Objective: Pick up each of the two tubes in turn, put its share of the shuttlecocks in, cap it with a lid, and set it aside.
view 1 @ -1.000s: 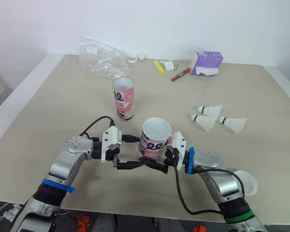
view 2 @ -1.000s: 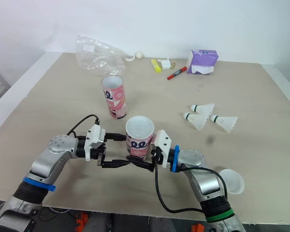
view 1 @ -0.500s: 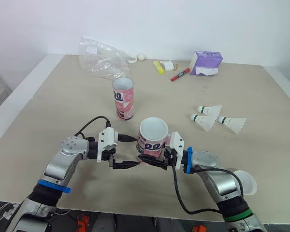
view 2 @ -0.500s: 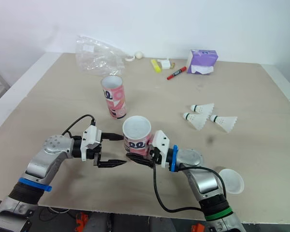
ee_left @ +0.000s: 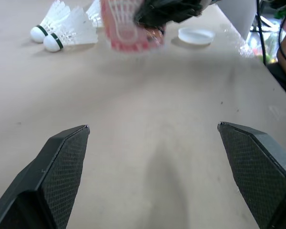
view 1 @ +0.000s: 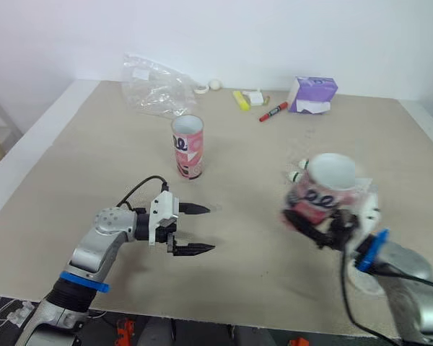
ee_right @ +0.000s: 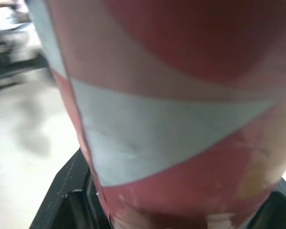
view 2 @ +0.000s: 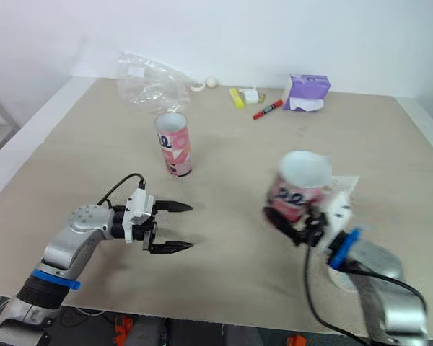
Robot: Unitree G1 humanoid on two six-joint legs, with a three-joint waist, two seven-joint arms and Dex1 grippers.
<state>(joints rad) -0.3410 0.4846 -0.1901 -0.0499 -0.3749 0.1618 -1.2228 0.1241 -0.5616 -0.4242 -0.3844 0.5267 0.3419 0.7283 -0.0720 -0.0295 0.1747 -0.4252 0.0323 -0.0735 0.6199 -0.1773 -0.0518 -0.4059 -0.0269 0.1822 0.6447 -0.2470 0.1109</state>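
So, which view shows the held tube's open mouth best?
The left eye view: the tube in the right gripper shows its whole rim and white inside. The right eye view is similar; both wrist views show its patterned wall.

left arm bent at the elbow, forearm low and pointing inward toward the right. left gripper (view 1: pixel 211 228) is empty, its two fingers (view 1: pixel 191 249) spread wide apart. right arm reaches forward on the right side, with a blue band (view 1: pixel 372 250) at the wrist. right gripper (view 1: pixel 312 226) is clamped on the base of a tube (view 1: pixel 325 189), holding it raised and tilted.
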